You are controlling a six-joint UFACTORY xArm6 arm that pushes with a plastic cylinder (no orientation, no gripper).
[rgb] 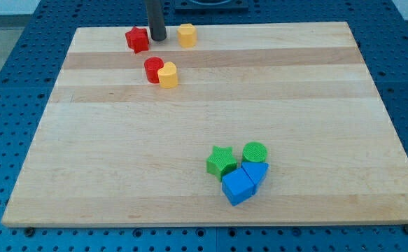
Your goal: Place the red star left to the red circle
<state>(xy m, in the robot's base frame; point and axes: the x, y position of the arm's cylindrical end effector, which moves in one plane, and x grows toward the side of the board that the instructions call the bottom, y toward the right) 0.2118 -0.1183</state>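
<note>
So my tip (157,38) sits at the desk's (210,119) top edge, just right of the red star (138,39) and left of a yellow hexagon (186,34). The red circle (152,69) is just below the star, touching a yellow block (169,75). No hand here, just the rod.

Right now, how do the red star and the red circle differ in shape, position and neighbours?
The red star has a pointed outline; the red circle is a round cylinder. The red star sits nearer the view's top edge and slightly further to the view's left than the red circle. The red star has my tip just at its right, whereas the red circle touches a yellow block on its right. Both are red and rest on the wooden board.
</note>
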